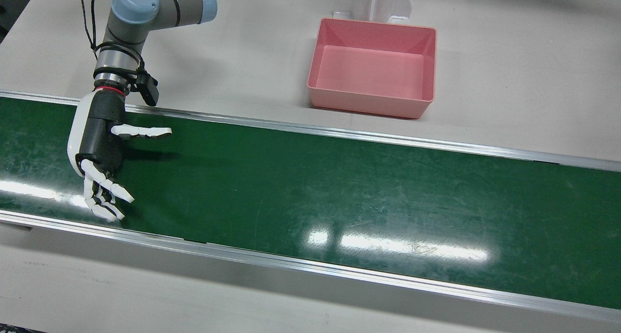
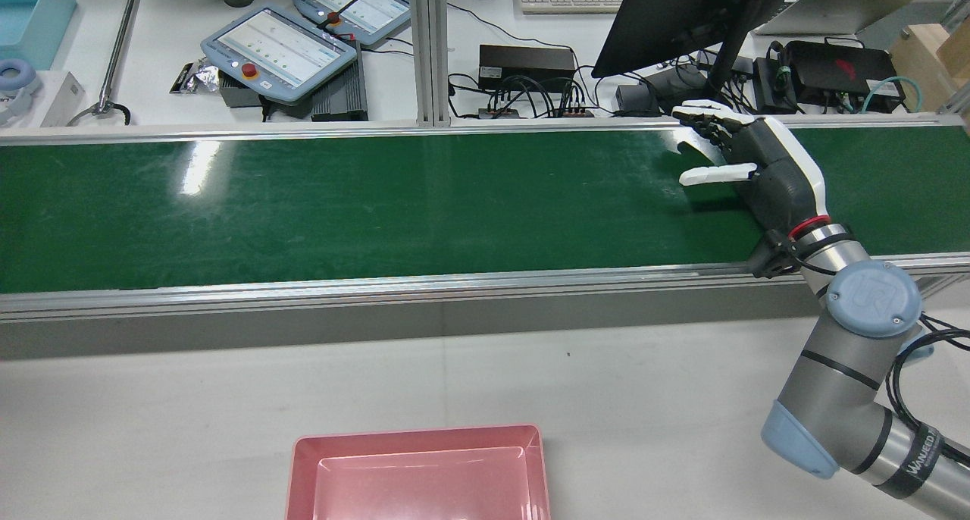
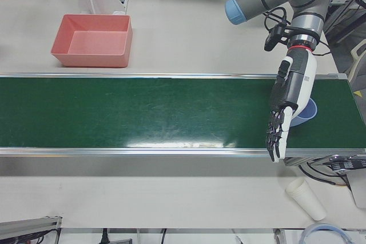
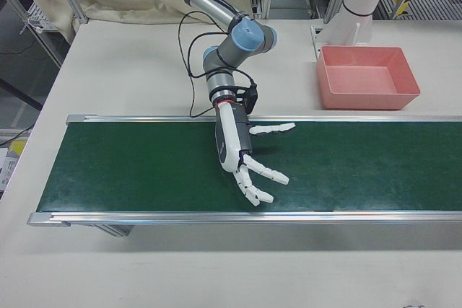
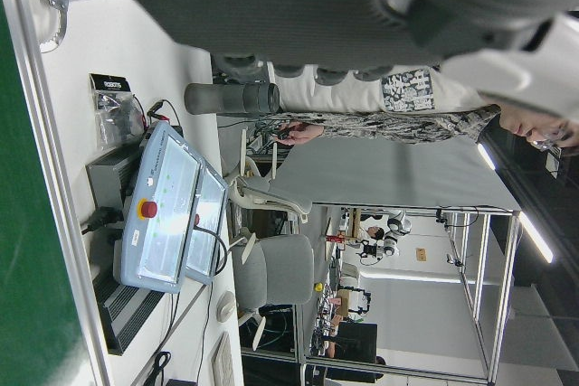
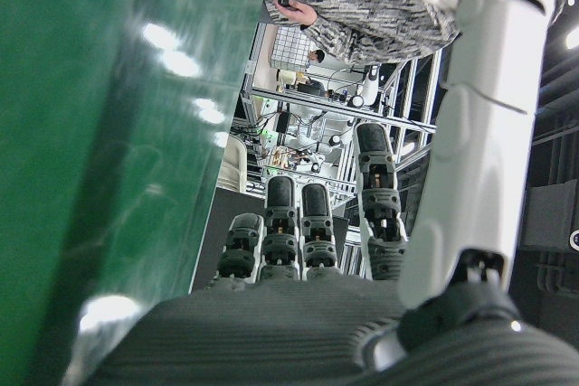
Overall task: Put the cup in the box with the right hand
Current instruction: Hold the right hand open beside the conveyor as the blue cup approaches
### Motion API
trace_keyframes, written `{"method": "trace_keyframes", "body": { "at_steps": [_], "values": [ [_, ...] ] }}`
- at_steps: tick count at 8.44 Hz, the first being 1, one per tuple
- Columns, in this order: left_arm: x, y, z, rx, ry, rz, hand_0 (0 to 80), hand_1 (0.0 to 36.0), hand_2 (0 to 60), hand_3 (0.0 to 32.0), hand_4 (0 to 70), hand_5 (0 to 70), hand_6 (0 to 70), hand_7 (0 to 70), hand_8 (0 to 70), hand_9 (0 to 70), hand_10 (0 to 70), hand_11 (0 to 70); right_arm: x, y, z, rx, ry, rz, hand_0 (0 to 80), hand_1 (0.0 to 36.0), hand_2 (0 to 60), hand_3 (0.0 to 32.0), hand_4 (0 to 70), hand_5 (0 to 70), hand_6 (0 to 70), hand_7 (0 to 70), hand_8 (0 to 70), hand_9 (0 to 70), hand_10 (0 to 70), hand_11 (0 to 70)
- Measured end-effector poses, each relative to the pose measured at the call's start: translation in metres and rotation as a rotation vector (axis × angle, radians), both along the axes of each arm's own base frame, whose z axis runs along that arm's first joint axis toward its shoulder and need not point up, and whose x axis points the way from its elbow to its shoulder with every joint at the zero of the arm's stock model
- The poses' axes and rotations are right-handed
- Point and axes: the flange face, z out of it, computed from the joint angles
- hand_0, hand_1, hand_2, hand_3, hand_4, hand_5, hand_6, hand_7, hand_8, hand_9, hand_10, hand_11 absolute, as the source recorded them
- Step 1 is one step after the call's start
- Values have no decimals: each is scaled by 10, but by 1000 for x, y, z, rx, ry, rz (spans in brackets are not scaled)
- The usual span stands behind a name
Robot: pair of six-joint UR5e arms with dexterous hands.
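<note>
A pale blue cup [image 3: 307, 112] stands on the green belt [image 1: 339, 187] near its end; it shows only in the left-front view, partly hidden by my left hand [image 3: 289, 98]. That hand is open, fingers stretched toward the belt's front rail, and holds nothing. My right hand [image 1: 99, 148] hovers over the other end of the belt, open and empty, with its thumb pointing along the belt. It also shows in the rear view [image 2: 758, 171] and the right-front view [image 4: 238, 149]. The pink box [image 1: 368, 105] sits empty on the white table behind the belt.
A white paper cup [image 3: 306, 198] lies on its side on the table in front of the belt. A white pedestal [image 1: 373, 3] stands behind the box. Teach pendants [image 2: 280, 50] and a monitor [image 2: 682, 12] sit on the operators' side.
</note>
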Motion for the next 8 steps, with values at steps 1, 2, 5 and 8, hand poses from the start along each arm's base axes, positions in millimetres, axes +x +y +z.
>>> {"method": "trace_keyframes", "body": {
  "at_steps": [1, 2, 5, 8],
  "values": [
    [0, 0, 0, 0, 0, 0, 0, 0, 0, 0, 0, 0, 0, 0, 0, 0, 0, 0, 2, -1, 0, 0, -1, 4, 589, 178, 28, 0, 204, 88, 94, 328, 161, 255, 87, 146],
    [0, 0, 0, 0, 0, 0, 0, 0, 0, 0, 0, 0, 0, 0, 0, 0, 0, 0, 5, -4, 0, 0, -1, 12, 581, 184, 55, 0, 210, 87, 95, 332, 161, 256, 95, 158],
    [0, 0, 0, 0, 0, 0, 0, 0, 0, 0, 0, 0, 0, 0, 0, 0, 0, 0, 10, -20, -9, 9, -4, 39, 569, 202, 115, 0, 238, 84, 97, 347, 157, 252, 93, 154],
    [1, 0, 0, 0, 0, 1, 0, 0, 0, 0, 0, 0, 0, 0, 0, 0, 0, 0, -1, -35, -22, 22, -13, 41, 572, 193, 90, 0, 263, 82, 98, 354, 158, 255, 89, 148]
  ]
}}
